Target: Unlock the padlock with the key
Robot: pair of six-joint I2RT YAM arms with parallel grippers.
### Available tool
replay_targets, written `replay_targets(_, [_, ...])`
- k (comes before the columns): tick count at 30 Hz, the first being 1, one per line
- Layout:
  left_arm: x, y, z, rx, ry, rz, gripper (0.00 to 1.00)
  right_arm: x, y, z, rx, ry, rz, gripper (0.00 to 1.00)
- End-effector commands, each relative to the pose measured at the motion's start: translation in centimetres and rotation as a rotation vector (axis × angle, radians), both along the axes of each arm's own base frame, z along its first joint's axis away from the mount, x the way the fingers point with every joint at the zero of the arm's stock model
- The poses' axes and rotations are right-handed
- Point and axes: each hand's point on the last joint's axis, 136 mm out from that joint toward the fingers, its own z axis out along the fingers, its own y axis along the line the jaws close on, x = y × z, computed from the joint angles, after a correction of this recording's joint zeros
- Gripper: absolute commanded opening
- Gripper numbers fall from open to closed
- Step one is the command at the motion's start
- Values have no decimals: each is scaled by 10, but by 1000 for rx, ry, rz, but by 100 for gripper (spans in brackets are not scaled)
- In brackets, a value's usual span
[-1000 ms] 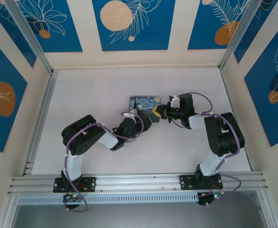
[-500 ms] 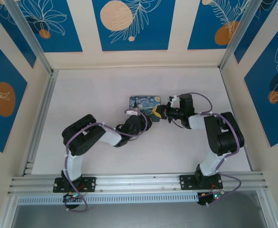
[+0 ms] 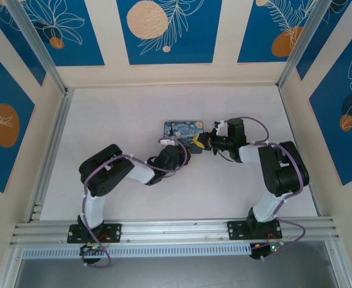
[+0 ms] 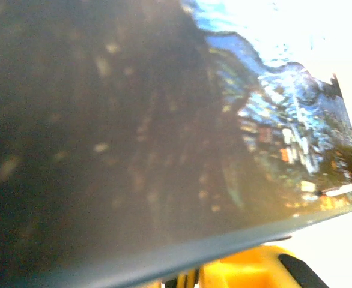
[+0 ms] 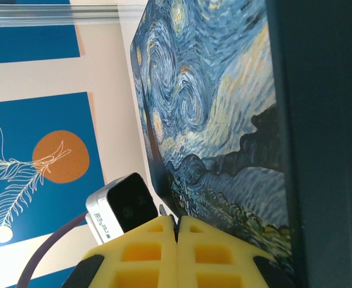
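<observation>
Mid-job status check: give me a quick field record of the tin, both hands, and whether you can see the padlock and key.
tin: starry-night lid facing up, on the table, mid-workspace
left hand: at the tin's near edge; open or shut not discernible
right hand: at the tin's near right corner, yellow fingers pressed together
padlock: hidden or too small to tell
key: likely the thin metal piece between the right hand's fingers

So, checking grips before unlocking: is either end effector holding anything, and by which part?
Right end effector: shut, a thin metal piece, likely the key, between its yellow fingers. Left end effector, at the near edge of the rectangular blue starry-night painted tin: cannot tell.
</observation>
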Motion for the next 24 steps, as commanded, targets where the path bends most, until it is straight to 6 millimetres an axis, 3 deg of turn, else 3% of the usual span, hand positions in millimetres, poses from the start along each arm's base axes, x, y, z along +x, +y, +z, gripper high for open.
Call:
replay_targets(1, [-1, 3, -16, 47, 31, 7, 15, 2, 1, -1, 7, 4, 18, 0])
replay_targets(8, [-3, -1, -12, 16, 55, -11, 2, 6, 0, 10, 15, -16, 15, 0])
replay_targets(15, [-6, -5, 2, -62, 109, -54, 0, 8, -8, 48, 38, -90, -8, 0])
replay_targets(19, [-9, -12, 18, -124, 162, -116, 0, -6, -19, 59, 25, -115, -25, 0])
replay_targets(24, [-10, -19, 39, -208, 219, -208, 0, -39, -25, 48, 21, -95, -16, 0])
